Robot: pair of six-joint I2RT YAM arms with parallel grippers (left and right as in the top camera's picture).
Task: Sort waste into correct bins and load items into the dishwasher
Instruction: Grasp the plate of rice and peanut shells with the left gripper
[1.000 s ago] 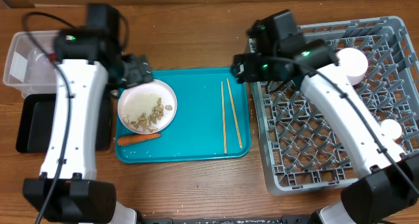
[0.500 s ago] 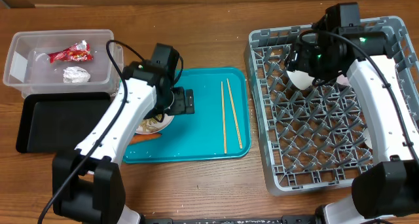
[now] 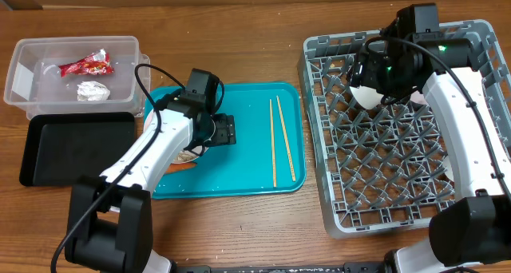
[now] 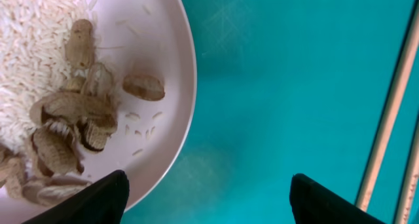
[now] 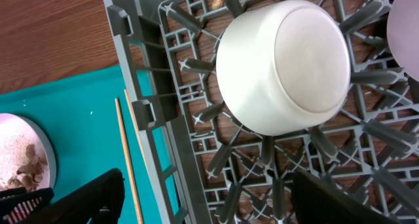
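Left pincer [image 4: 209,192]: spread wide, empty. One finger hangs over the inside of the pale-pink bowl [image 4: 157,67], the other over bare teal tray [image 4: 275,67], so the rim falls between them. Reads as a lineup for a rim pinch, since the rim is the only grabbable edge with rice [image 4: 33,60] and beige scraps [image 4: 72,119] filling the inside. Once lifted it should be kept level, or food spills short of the black tray [image 3: 76,149], presumably its bin. The carrot [image 3: 184,166] lies just beside the bowl, partly hidden from overhead. The chopsticks [image 3: 279,141] lie side by side further right on the teal tray, nothing touching them.

Right pincer [image 5: 206,198]: also wide, holding nothing. The white bowl [image 5: 281,63] sits in the grey rack [image 5: 147,119], tipped base-up and propped by pegs [image 5: 219,162]. It's apart from both fingers, so I'd call it loaded.

The clear tub [image 3: 24,53], far left on the tabletop [image 3: 239,225], holds the red wrapper [image 3: 86,64] and tissue [image 3: 93,90]. Dry waste looks done. Food waste, this bowl and the chopsticks remain.
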